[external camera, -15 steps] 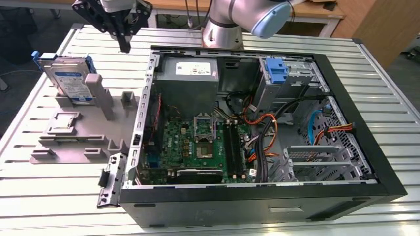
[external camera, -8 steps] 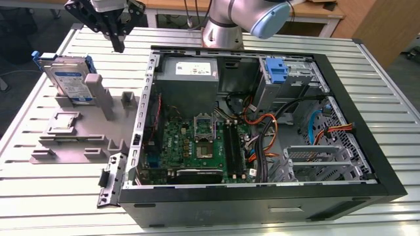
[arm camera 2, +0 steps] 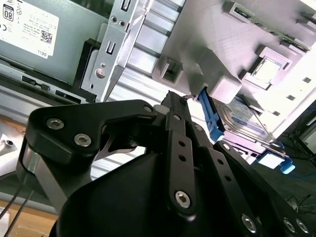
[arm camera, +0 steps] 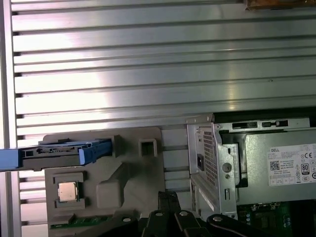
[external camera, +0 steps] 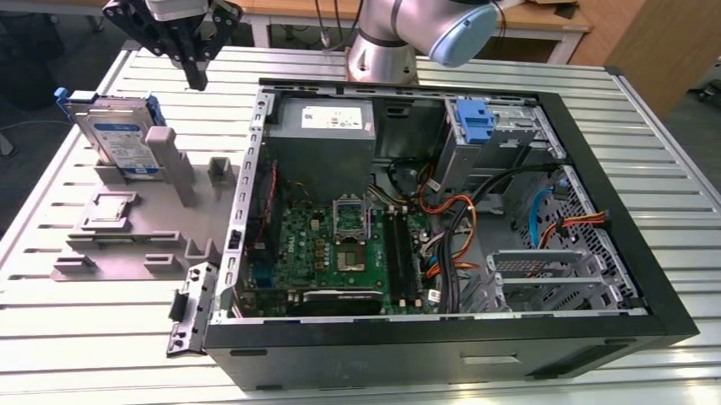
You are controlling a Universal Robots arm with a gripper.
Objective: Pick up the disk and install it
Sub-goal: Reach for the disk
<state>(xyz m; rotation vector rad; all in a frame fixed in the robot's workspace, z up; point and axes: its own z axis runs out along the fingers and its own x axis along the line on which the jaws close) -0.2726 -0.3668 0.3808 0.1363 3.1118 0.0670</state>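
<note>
The disk [external camera: 118, 137] stands upright on edge in a slot of the grey holder [external camera: 124, 245] at the exterior view's left. It is a grey drive with a white-and-blue label and a blue bracket. Both wrist views show it, in the second wrist view as the disk [arm camera 2: 243, 122] and in the first wrist view as the disk [arm camera: 64, 151] seen edge-on. My black gripper [external camera: 197, 80] hangs above the table, behind the disk and toward the computer case, apart from the disk. Its fingers [arm camera 2: 174, 106] meet at the tip with nothing between them.
The open computer case [external camera: 631, 253] lies on the slatted metal table [external camera: 101, 337]. Inside are the grey power-supply box [external camera: 327, 122], a motherboard [external camera: 338, 253], cables, and a silver cage with a blue latch [external camera: 475, 122]. A small chip [arm camera: 67, 190] sits on the holder.
</note>
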